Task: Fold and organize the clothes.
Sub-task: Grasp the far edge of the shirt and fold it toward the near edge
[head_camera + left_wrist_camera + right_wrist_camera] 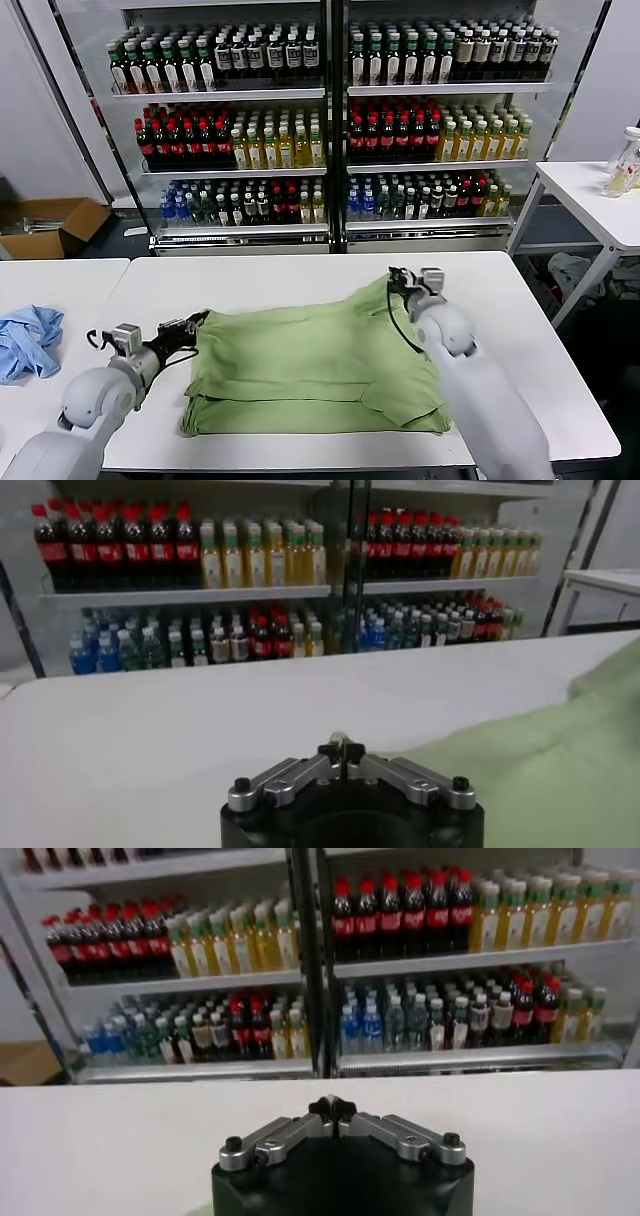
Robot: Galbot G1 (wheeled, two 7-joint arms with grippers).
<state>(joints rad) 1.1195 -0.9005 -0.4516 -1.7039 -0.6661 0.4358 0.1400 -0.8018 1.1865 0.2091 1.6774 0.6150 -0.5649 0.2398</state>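
Observation:
The light green shirt (320, 365) lies partly folded on the white table (250, 280), its layers stacked towards the near edge. My left gripper (196, 322) is at the shirt's far left corner. It is shut, with a sliver of green cloth between its tips (341, 743), and the shirt (540, 765) spreads out beside it. My right gripper (400, 281) is at the shirt's far right corner, which rises to a peak there. It is shut (331, 1106), with a pale sliver between its tips. The buttons and checkered patch are hidden.
A light blue garment (28, 340) lies on the neighbouring table to the left. A glass-door drinks cooler (330, 120) stands behind the table. A cardboard box (50, 225) is on the floor at the left. A side table (590, 195) with bottles (623, 165) stands at the right.

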